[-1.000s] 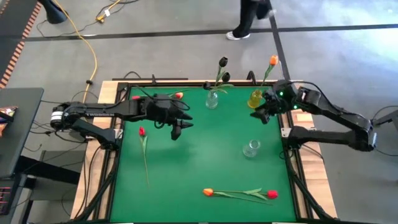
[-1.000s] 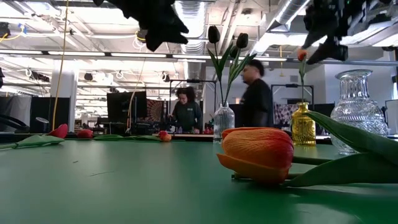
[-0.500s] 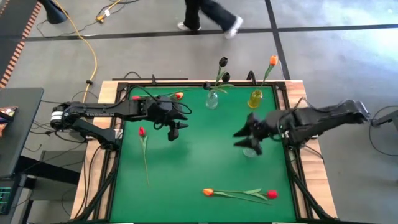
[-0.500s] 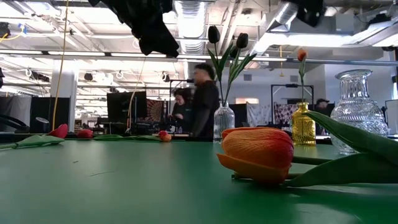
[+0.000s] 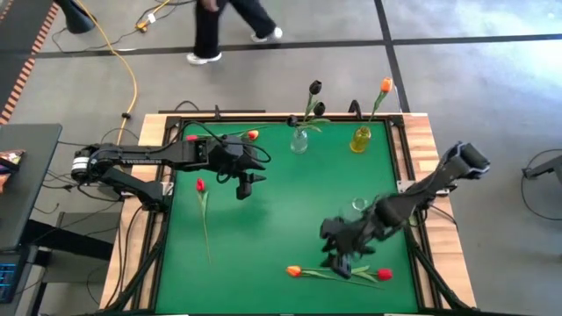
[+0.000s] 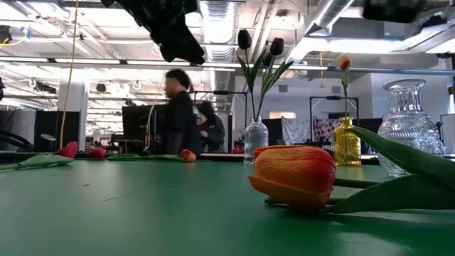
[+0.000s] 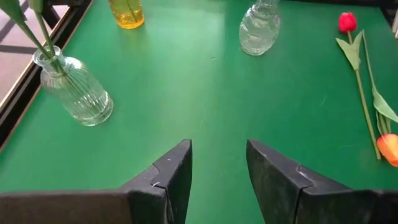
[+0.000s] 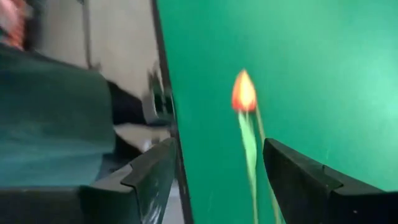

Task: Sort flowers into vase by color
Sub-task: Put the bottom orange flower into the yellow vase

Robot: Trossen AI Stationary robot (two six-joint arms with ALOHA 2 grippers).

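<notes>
My right pincer (image 5: 338,254) is spread wide and empty, moving well above the table toward the orange flower (image 5: 294,271) and red flower (image 5: 384,275) lying crossed at the counter's (image 5: 281,211) near edge. Closing carelessly, I might pinch both stems together. My left pincer (image 5: 247,186) hangs open and empty near the far-left flowers.

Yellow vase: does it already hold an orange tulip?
Yes, the yellow vase at the table's far edge holds one orange tulip on its stem.
</notes>
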